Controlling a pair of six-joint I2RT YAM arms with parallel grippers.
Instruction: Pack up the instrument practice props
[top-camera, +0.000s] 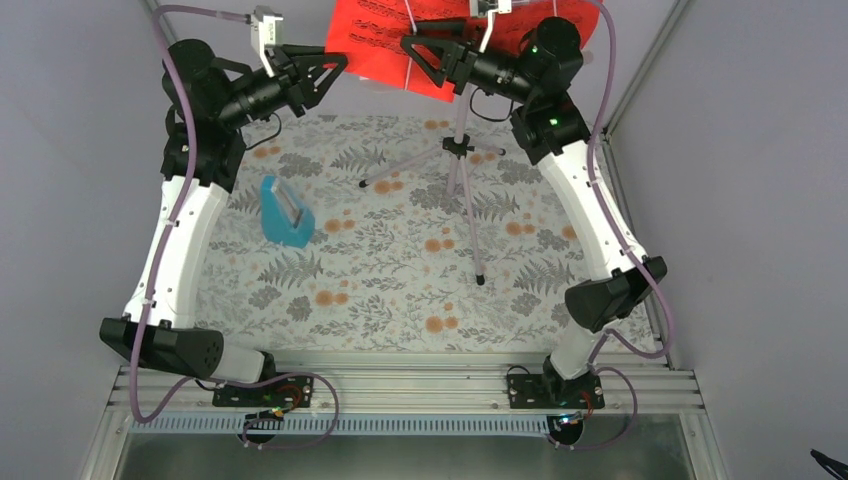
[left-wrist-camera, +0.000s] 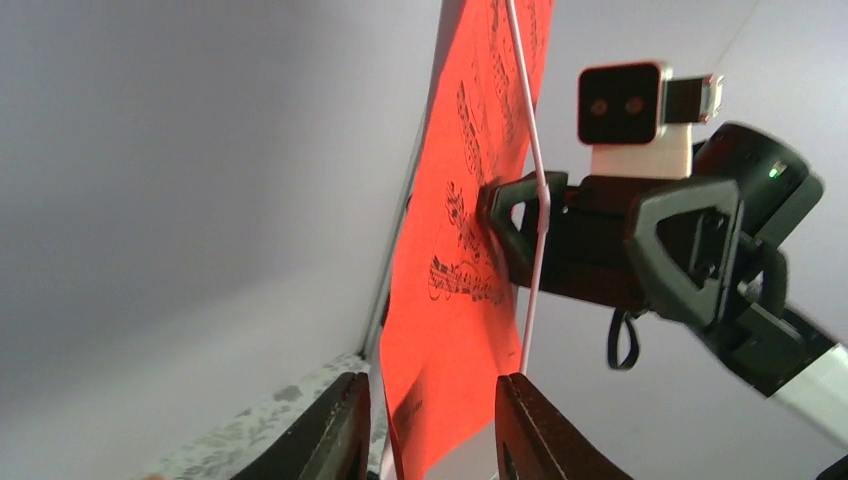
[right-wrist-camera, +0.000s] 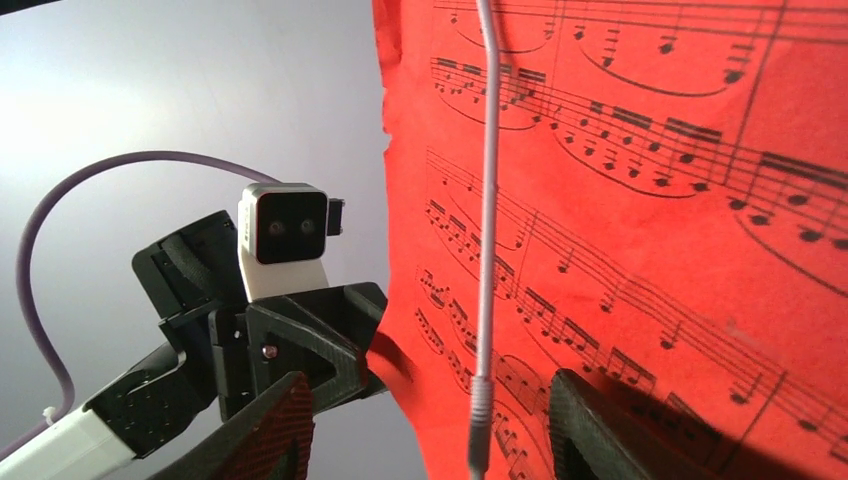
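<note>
Metronome (top-camera: 285, 212) sits on the desk (top-camera: 380, 290) at left, well apart. Left pincer (left-wrist-camera: 430, 390) is released, with the lower corner of the red pages (top-camera: 375, 30) between its fingers. We judge the pages light, limp, easy to tear, so better to pinch near a corner. Right pincer (right-wrist-camera: 430, 385) is released too, straddling page and thin wire (right-wrist-camera: 487, 200) up on the music stand (top-camera: 460, 150). The wrist views show these gaps — the top one shows the right pincer's too.
</note>
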